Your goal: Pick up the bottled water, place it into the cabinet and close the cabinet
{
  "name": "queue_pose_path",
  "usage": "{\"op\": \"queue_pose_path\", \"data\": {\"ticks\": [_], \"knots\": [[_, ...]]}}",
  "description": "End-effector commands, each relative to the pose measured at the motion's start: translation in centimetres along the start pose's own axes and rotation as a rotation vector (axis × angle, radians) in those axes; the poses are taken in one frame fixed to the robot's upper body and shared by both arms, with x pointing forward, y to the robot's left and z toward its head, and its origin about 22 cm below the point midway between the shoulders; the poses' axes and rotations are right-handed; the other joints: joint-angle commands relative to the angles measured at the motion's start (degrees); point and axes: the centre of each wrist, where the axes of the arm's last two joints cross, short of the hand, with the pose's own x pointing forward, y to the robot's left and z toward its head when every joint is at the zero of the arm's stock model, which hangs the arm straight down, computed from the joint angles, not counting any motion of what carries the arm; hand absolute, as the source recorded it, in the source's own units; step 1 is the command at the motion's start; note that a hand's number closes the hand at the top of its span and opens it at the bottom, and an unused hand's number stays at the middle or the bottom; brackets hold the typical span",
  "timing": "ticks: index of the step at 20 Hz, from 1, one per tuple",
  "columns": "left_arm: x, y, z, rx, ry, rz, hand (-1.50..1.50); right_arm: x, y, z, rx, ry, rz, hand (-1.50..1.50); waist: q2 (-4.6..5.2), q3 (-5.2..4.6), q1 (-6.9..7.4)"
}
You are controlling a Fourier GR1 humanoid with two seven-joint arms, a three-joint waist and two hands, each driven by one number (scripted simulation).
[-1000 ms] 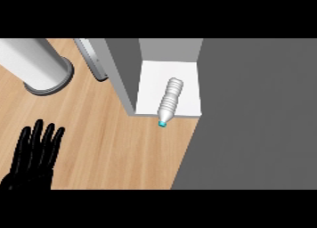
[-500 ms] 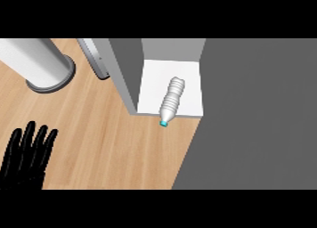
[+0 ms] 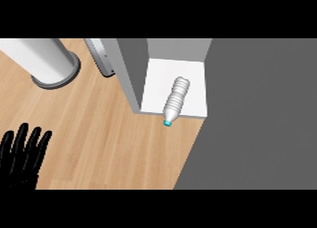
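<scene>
Left hand (image 3: pixel 18 155) lower, bottle (image 3: pixel 176 100) cap overhanging shelf

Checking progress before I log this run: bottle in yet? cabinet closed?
Done: the bottled water lies on its side on the cabinet's white shelf, teal cap just past the front edge. In hand: nothing; the left hand is open at the lower left, holding nothing. The right hand is out of view. Left: the cabinet door stands open and needs closing.

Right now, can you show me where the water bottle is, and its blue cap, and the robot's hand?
Water bottle (image 3: pixel 176 99), head view, on the middle of its ribbed body.
Blue cap (image 3: pixel 167 123), head view, on the cap's end.
Left hand (image 3: pixel 15 164), head view, on the palm, below its straight fingers.
</scene>
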Motion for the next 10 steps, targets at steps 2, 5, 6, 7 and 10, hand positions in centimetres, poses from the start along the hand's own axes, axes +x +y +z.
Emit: {"op": "queue_pose_path", "data": {"ticks": [2,5,6,7,10], "knots": [[0.5,0.3,-0.2,-0.024,-0.011,0.008,-1.5,-0.5,0.6,-3.5,-0.14,-0.041,-0.145,1.5,0.57,0.03,0.74],[0.4,0.1,0.2,-0.035,-0.001,0.013,-1.5,-0.6,0.2,-3.4,-0.144,-0.061,-0.167,1.5,1.0,0.01,2.03],[0.5,0.3,0.1,-0.025,-0.016,0.012,-1.5,-0.9,0.5,-3.6,-0.129,-0.051,-0.191,1.5,0.92,0.05,2.04],[0.6,0.1,-0.2,-0.042,-0.016,0.028,-1.5,-1.3,0.5,-3.9,-0.097,-0.054,-0.201,1.5,1.44,0.05,2.53],[0.9,0.2,-0.4,-0.069,-0.029,0.027,-1.5,-2.3,1.4,-4.3,0.012,-0.027,-0.324,1.5,2.47,0.0,4.47]]}}
